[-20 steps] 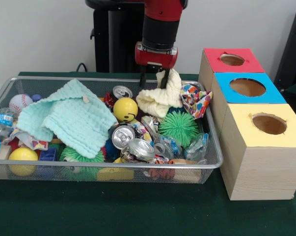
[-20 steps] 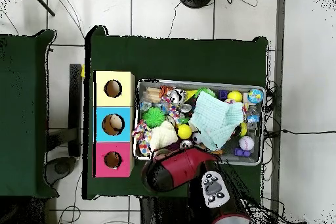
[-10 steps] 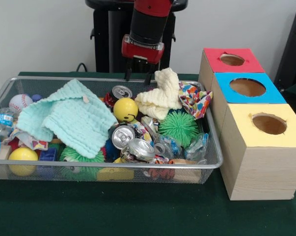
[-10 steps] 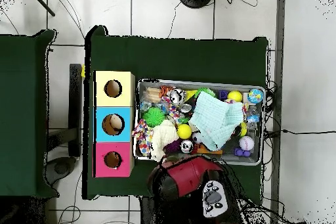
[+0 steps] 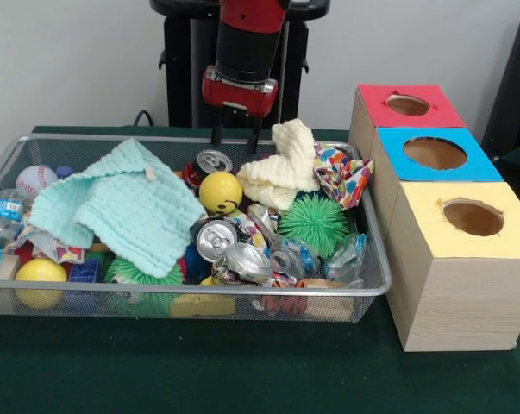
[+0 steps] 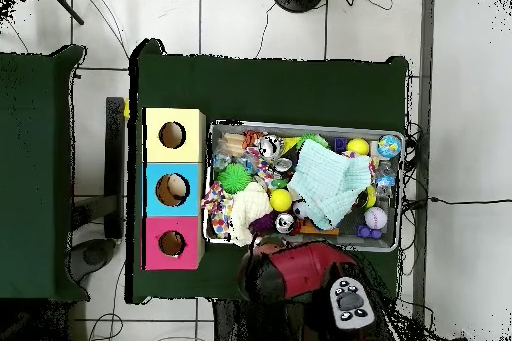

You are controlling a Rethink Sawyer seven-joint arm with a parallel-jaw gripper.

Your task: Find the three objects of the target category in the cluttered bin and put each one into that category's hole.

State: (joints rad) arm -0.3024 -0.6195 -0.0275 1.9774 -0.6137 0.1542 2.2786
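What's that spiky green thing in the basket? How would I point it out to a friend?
Start at the wire mesh bin on the green table and go to its end beside the yellow-topped box. The spiky green ball sits just below the cream knitted cloth. Unlike the smooth yellow smiley ball, it bristles with soft rubbery spines.

Crumpled cream cloth (image 5: 282, 168) among bin (image 5: 376, 280) clutter

Mint cloth (image 5: 117, 207) covers the bin items beneath it (unidentifiable); arm (image 5: 247, 39) cut off at top edge.
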